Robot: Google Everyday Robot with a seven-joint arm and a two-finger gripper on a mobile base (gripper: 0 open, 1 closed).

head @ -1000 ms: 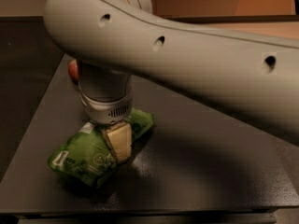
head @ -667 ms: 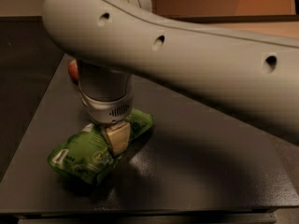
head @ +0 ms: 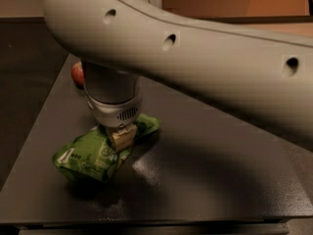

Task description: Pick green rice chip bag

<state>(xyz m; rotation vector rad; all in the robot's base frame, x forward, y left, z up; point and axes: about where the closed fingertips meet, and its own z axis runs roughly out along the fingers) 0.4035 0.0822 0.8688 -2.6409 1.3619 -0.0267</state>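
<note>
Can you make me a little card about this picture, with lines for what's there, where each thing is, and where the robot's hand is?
gripper: robot's gripper, pressed down on the middle of the bag
bag: puffy bright green plastic snack bag with white label panels, lying on the table under the gripper
apple: small round red apple, farther back, apart from the bag, partly hidden by the arm
table: dark flat tabletop
arm: big grey robot arm, stretching across the top

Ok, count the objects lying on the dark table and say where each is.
2. The green rice chip bag lies front left, with the gripper down on its middle. A reddish apple sits at the far left edge, partly behind the arm, which may hide more.
</note>
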